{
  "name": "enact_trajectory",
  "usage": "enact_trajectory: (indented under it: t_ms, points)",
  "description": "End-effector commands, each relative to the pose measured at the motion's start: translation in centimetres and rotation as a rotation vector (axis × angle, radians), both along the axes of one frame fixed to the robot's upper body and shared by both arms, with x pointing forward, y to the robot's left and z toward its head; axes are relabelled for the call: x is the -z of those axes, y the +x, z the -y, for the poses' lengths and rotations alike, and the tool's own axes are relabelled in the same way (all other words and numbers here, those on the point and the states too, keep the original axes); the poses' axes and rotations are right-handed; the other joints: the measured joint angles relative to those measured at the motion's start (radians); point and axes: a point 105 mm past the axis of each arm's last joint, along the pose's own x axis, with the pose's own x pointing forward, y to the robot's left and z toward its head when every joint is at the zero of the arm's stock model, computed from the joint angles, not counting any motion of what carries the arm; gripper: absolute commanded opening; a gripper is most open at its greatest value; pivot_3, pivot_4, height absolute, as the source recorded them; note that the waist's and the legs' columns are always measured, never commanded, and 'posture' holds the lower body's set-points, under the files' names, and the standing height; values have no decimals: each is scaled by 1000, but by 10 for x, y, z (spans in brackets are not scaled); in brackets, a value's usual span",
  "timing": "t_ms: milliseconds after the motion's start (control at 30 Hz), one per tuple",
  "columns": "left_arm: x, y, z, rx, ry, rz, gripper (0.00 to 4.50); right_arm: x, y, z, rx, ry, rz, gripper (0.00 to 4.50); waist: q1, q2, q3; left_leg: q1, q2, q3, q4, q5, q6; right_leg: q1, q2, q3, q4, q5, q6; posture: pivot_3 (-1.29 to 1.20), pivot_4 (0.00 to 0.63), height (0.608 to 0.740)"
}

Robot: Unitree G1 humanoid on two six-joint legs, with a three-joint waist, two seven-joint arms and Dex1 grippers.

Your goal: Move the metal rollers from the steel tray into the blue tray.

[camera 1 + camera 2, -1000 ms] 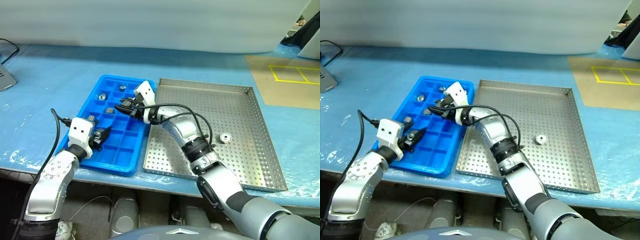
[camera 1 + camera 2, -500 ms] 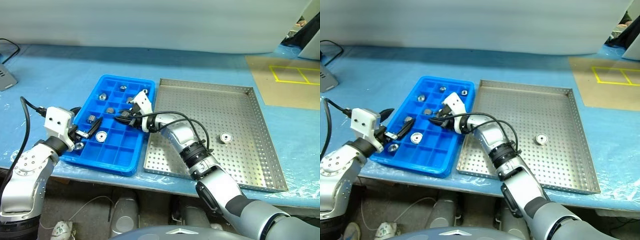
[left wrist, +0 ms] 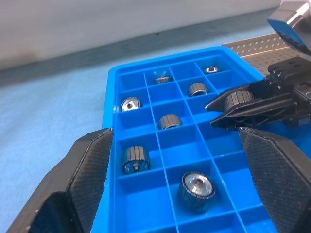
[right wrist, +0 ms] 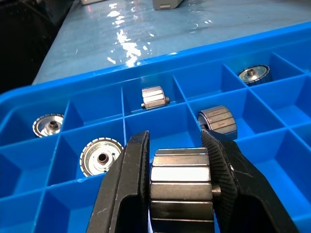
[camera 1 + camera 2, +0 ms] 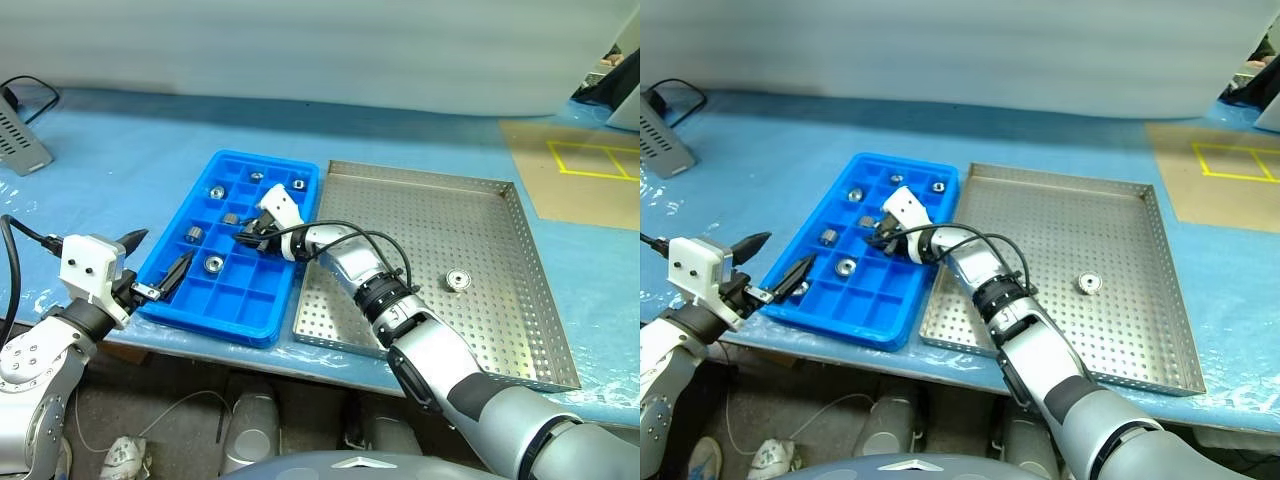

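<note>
My arms: silver-grey metallic shells, rounded segments, black ribbed collar on right forearm [image 5: 395,300]. White boxy camera housing at each wrist, left one [image 5: 88,268] with small dark dots on face. Black cables loop loose along both forearms. Left gripper [image 5: 155,268]: two black tapered fingers, textured pads [image 3: 90,165]. Right gripper [image 4: 177,179]: black fingers [image 4: 127,194], fine ribbed inner faces.

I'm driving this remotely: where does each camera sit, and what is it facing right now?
Head eyes: look down over both arms at the bright blue gridded plastic tray and perforated steel tray.
Left wrist: along the open left tool, facing that blue tray.
Right wrist: along the right tool, shut on a ridged metal roller.
Shared: the blue tray.
</note>
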Motion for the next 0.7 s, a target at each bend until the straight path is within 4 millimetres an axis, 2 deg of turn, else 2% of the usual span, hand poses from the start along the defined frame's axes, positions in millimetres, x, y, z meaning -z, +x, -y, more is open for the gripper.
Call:
enact_trajectory:
  t_ms: [33,67,133,233,333,433,533,600,700]
  points:
    - [-14,-3,-2,-8,21,64,4348,-17,-22,-42,-115,29,53,1244,1,0,0,0,0,0,0,0,0,0,0,0,0,0,0,395,150,740]
    - [-14,-3,-2,-10,22,64,4348,-16,-22,-42,-119,24,57,1244,2,0,0,0,0,0,0,0,0,0,0,0,0,0,0,395,150,740]
    - [-13,-1,-3,-9,25,65,4375,-15,-21,-41,-111,12,70,1972,2,0,0,-1,0,0,0,0,0,0,0,0,0,0,0,381,150,740]
    - [-14,6,4,22,22,72,4375,-18,-15,-36,-74,60,28,2824,2,1,0,-1,0,0,-1,0,0,-1,0,0,0,-1,-1,354,150,740]
    - [-13,19,20,89,1,74,4375,-36,-4,-23,-16,191,-31,3851,7,2,2,-1,-1,0,-1,0,0,0,0,0,0,-1,-1,305,150,740]
    - [-11,35,45,191,-28,76,4375,-62,14,6,61,364,-94,3851,7,3,3,-1,-1,1,0,0,0,0,0,1,0,-1,-1,219,150,740]
    - [-11,50,71,288,-61,81,4375,-81,23,45,109,457,-91,3851,-4,2,3,-1,0,2,0,0,0,-1,0,1,0,-1,-1,112,150,740]
    - [-11,60,88,364,-73,79,4375,-86,23,81,145,445,-42,3851,-13,1,2,-1,0,2,0,0,0,-1,0,1,1,1,-4,35,150,740]
    - [-11,73,110,475,-90,74,4375,-82,17,136,226,345,32,3851,-23,0,1,-3,-2,3,0,1,-2,-1,0,2,0,1,-4,-70,150,740]
